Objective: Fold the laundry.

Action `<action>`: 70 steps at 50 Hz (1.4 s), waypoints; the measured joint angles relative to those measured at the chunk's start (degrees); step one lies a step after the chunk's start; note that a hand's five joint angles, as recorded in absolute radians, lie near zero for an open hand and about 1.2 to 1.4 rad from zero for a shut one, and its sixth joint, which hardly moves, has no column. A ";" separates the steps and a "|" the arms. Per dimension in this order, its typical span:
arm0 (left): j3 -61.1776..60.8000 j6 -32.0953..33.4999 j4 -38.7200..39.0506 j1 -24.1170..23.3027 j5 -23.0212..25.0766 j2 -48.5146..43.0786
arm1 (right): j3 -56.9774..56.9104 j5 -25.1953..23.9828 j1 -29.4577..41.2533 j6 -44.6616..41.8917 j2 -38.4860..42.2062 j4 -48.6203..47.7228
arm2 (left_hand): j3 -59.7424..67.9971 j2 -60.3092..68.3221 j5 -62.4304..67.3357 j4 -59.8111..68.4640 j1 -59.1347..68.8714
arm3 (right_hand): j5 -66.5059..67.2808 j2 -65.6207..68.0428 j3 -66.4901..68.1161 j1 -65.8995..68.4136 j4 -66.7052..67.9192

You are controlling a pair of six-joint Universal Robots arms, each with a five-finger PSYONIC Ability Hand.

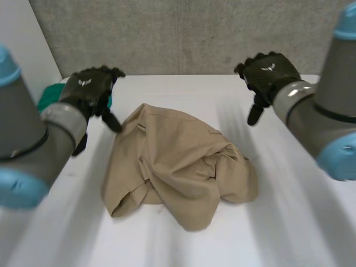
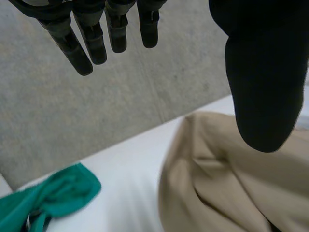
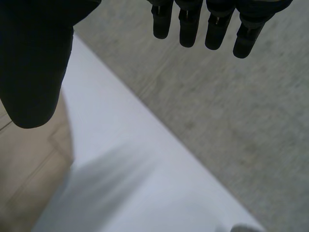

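A crumpled tan garment (image 1: 178, 164) lies in a heap in the middle of the white table (image 1: 289, 222). My left hand (image 1: 89, 89) hovers above the table off the heap's far left side, fingers straight and apart from the thumb, holding nothing. In the left wrist view the tan garment (image 2: 231, 183) lies beneath the thumb (image 2: 263, 87) and the fingers (image 2: 96, 34) point past the table's far edge. My right hand (image 1: 267, 75) hangs over the far right of the table, open and empty. Its thumb (image 3: 34, 63) is over the tan garment's edge (image 3: 29, 159).
A green cloth (image 1: 51, 95) lies at the table's far left edge, behind my left hand, and appears beside the tan heap as the green cloth (image 2: 53, 195) in the left wrist view. A grey wall (image 1: 183, 33) rises right behind the table.
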 measured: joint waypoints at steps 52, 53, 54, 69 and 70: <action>-8.83 -3.11 20.21 -11.35 2.52 5.27 | 8.44 -13.10 -9.71 6.77 -8.57 3.89 | 55.18 56.17 54.30 56.42 53.81 | 54.34 55.35 56.30 50.40 56.17; -8.22 -4.43 19.36 -10.22 3.48 7.47 | 7.51 -13.21 -9.68 6.76 -9.47 4.36 | 55.18 56.17 54.30 56.43 53.81 | 54.34 55.35 56.30 50.40 56.17; -7.75 -5.33 18.71 -9.50 4.07 8.77 | 6.30 -13.35 -9.64 6.81 -10.52 4.97 | 55.18 56.17 54.31 56.43 53.81 | 54.34 55.35 56.31 50.40 56.17; 15.31 -22.23 3.50 4.86 10.33 6.46 | -11.82 -14.32 -7.59 8.71 -9.72 3.19 | 55.33 56.28 54.30 56.46 53.80 | 54.34 55.35 56.31 50.40 56.19; 17.09 -22.47 3.09 5.16 10.37 4.24 | -12.24 -14.08 -7.17 8.72 -8.38 1.96 | 55.33 56.28 54.31 56.46 53.80 | 54.34 55.35 56.31 50.40 56.19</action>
